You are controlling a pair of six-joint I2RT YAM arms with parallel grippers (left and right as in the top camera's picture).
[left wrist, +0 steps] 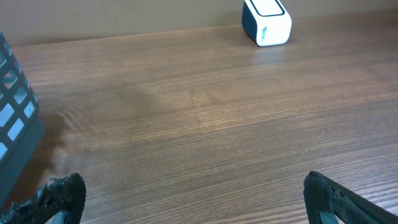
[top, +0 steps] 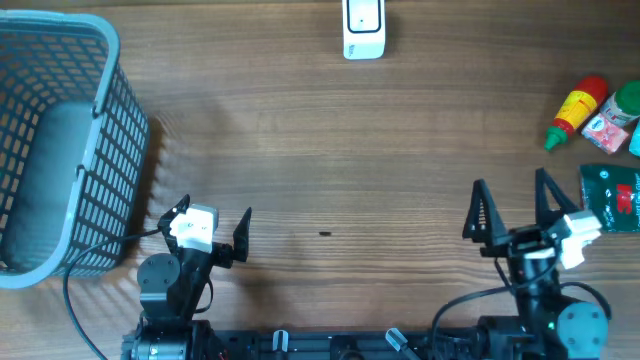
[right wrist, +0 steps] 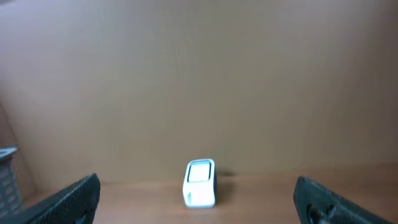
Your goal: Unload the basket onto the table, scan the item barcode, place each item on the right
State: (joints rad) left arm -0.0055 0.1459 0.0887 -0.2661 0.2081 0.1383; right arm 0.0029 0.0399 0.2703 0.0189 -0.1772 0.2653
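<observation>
**A:** Eyes on the goods first. A red sauce bottle (top: 576, 111) with a yellow label and green cap lies tilted on the desk (top: 330, 150), ahead of the right end effector (top: 511, 185) and off to its right.

**B:** It has company. A green-topped container (top: 618, 118) lies touching it on the far right side. Nearer in, a dark green packet (top: 612, 198) lies flat just beside the right end effector's outer finger. None of them is in a grip.

**A:** And the scanner (top: 363, 28)?

**B:** It's a white unit standing upright at the far edge of the desk, well ahead of both arms and roughly between them. The right wrist view has it dead centre between the two fingers (right wrist: 71, 198), far off.

**A:** The right end effector's fingers stand wide apart with only bare desk between them.

**B:** Same on the other side. The left end effector (top: 215, 210) is spread wide and holds nothing. Its wrist view puts the scanner ahead and to the right.

**A:** To the left of that left end effector sits a grey lattice basket (top: 105, 150), its near corner close to the outer finger.

**B:** One last detail: a small dark speck (top: 325, 234) on the wood between the two end effectors, apart from both.
</observation>
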